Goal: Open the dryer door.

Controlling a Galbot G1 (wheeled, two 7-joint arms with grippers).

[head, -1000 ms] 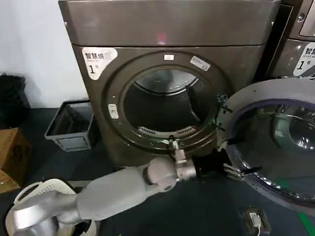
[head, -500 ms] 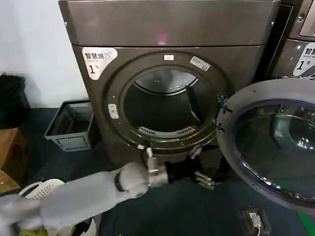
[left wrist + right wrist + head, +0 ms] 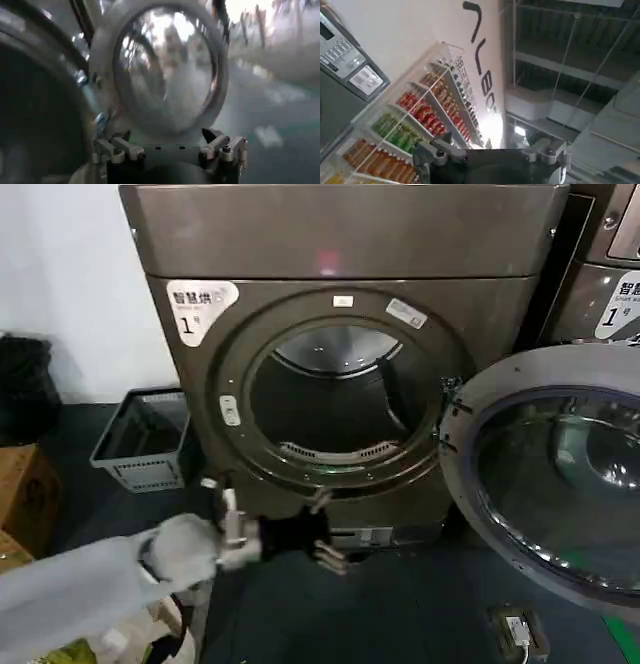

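Note:
The bronze-grey dryer with a white "1" label stands in front of me, its round drum opening uncovered. The dryer door hangs swung out to the right, grey inner face and tinted glass turned toward me. My left gripper hovers low in front of the dryer's base, left of the door and not touching it, open and empty. The left wrist view looks past the left gripper at the door's ring. My right gripper is open and points up at a ceiling.
A grey plastic crate sits on the floor left of the dryer, a cardboard box farther left. A second machine stands at the right. A small device lies on the dark floor under the door. Drink shelves line a wall.
My left arm has drawn back leftward, from the door's lower edge to below the drum opening. The door has stayed swung wide open.

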